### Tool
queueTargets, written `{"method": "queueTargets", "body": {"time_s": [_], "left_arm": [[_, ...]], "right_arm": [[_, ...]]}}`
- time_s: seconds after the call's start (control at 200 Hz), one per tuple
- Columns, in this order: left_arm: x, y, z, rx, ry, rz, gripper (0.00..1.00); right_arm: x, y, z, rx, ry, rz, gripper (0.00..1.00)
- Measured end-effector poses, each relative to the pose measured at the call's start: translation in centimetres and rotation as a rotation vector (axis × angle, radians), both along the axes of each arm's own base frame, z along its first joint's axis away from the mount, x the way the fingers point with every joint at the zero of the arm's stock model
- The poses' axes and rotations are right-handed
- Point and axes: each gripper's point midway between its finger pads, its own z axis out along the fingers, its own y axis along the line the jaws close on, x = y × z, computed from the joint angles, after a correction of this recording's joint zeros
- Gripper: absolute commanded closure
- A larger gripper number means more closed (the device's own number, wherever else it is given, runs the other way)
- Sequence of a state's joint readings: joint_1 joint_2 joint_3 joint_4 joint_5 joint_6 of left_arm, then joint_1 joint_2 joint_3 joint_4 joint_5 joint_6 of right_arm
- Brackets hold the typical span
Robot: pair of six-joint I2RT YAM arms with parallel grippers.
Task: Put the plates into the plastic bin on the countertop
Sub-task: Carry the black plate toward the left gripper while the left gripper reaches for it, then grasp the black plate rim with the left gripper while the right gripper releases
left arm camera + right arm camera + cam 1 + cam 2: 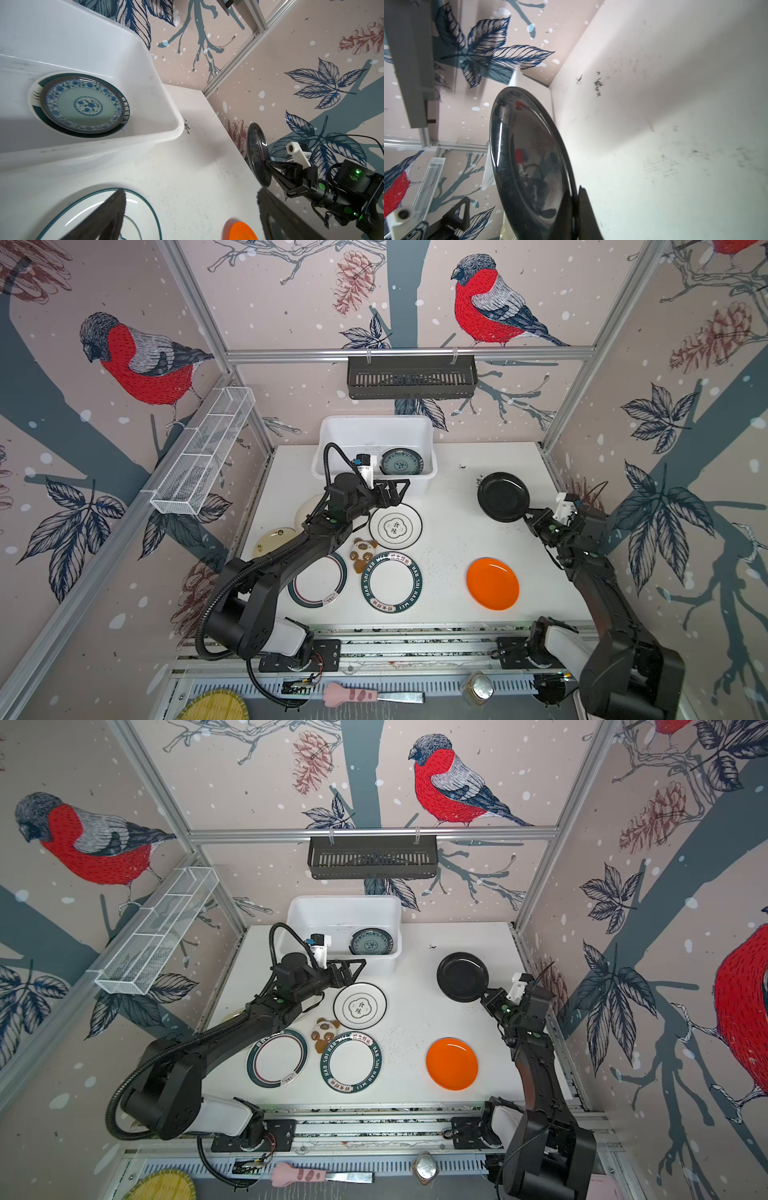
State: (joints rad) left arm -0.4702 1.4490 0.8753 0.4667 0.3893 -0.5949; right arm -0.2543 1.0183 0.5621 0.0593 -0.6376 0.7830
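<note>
The white plastic bin [376,426] stands at the back of the countertop [449,531] and holds a blue-green patterned plate [401,462] [83,106] lying on a green-rimmed one [36,97]. My left gripper [397,492] [191,207] hangs open and empty just in front of the bin, above a white black-rimmed plate [395,526]. My right gripper [530,514] [577,207] is shut on the rim of a black plate [503,497] [529,155], held over the right side. Two green-rimmed plates [391,581] [322,587], an orange plate [492,584] and cream plates [272,541] lie on the countertop.
A small panda toy [363,553] sits between the plates. A dark slotted basket [411,377] hangs on the back rail and a white wire mesh tray [203,452] on the left wall. My left arm covers part of the left-hand plates.
</note>
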Motion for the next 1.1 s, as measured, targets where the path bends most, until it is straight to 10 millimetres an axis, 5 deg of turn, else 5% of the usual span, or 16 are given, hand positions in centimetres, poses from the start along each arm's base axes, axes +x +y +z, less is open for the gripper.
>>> {"method": "queueTargets", "body": {"time_s": [0.375,0.505,0.685,0.856,1.096], "left_arm": [[-0.1,-4.8,-1.0,0.003,0.028,-0.126,0.32],[-0.3,-5.9,-1.7,-0.002,0.052,-0.162,0.41],[-0.7,-7.8,0.5,-0.041,-0.001,-0.215,0.42],[-1.1,-8.7,0.5,-0.042,0.000,-0.243,0.45],[-1.1,-9.2,0.1,-0.035,0.003,-0.250,0.65]], "right_arm": [[1.1,7.9,5.0,-0.116,-0.090,0.186,1.00],[1.1,9.1,4.7,-0.136,-0.081,0.202,1.00],[1.0,10.4,4.5,-0.157,-0.083,0.240,1.00],[0.9,11.1,4.5,-0.165,-0.085,0.257,1.00],[0.7,11.8,4.6,-0.170,-0.097,0.279,1.00]]}}
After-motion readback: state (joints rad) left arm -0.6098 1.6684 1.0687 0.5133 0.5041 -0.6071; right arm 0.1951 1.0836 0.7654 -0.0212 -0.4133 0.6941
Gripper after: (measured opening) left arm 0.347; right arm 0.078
